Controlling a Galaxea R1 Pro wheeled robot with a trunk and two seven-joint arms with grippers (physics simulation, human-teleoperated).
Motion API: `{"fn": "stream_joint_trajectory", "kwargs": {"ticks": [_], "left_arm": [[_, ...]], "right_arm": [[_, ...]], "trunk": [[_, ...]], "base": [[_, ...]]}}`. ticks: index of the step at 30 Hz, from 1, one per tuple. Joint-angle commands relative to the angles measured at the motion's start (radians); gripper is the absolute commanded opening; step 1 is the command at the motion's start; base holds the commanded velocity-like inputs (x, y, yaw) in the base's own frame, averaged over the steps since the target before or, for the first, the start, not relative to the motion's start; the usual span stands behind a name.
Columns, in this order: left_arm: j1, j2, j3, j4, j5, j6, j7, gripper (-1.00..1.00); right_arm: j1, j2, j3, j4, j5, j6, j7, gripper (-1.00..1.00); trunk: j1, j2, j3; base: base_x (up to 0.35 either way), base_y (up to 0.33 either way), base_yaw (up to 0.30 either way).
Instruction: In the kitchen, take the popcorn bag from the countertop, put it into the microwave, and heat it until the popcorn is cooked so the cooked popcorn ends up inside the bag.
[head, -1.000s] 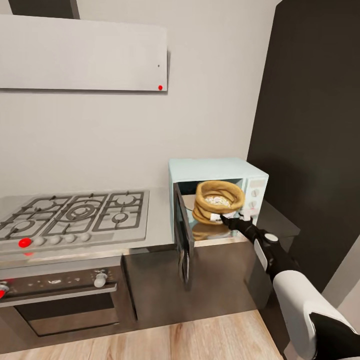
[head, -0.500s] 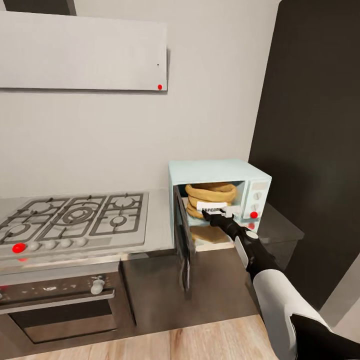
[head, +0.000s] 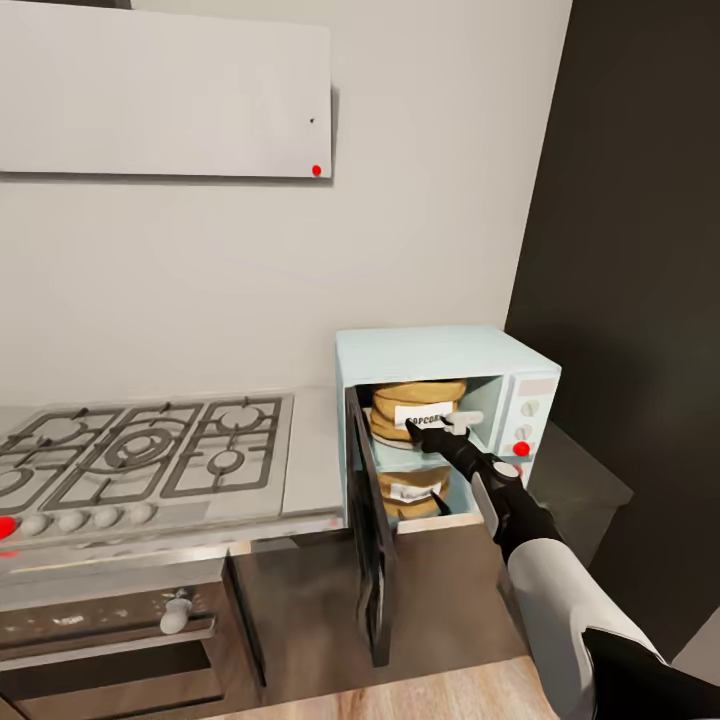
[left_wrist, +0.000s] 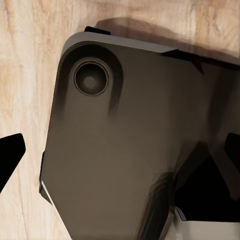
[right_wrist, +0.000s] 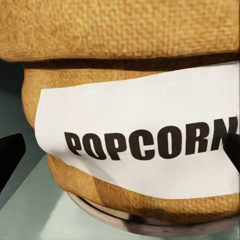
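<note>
The right gripper (head: 440, 428) is open in front of the popcorn bag's label, with the bag on the turntable inside the open microwave (head: 440, 352). The bag is sitting upright, mouth up, label facing out. Placement looks nearly done; backing the gripper out, shutting the door and heating are remaining.

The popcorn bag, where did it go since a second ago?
The right gripper carried the popcorn bag from the doorway deeper into the microwave, and it now sits upright, label facing out. The camera shifted too. The microwave door stayed open.
</note>
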Motion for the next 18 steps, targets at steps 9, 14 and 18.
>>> {"fn": "stream_joint_trajectory", "kwargs": {"ticks": [9, 14, 18], "left_arm": [[0.0, -0.001, 0.008, 0.0, 0.014, -0.001, 0.002, 1.0], [0.0, -0.001, 0.008, 0.0, 0.014, -0.001, 0.002, 1.0], [0.0, -0.001, 0.008, 0.0, 0.014, -0.001, 0.002, 1.0]], "right_arm": [[-0.001, -0.011, -0.012, -0.001, 0.007, 0.019, 0.021, 1.0], [-0.001, -0.024, -0.012, -0.001, 0.008, 0.026, 0.021, 1.0], [-0.001, -0.026, -0.012, -0.001, 0.009, 0.046, 0.018, 1.0]], "trunk": [[0.0, -0.001, -0.001], [0.0, -0.001, -0.001], [0.0, -0.001, -0.001]], "base": [[-0.256, 0.0, 0.0], [-0.333, 0.0, 0.0], [-0.333, 0.0, 0.0]]}}
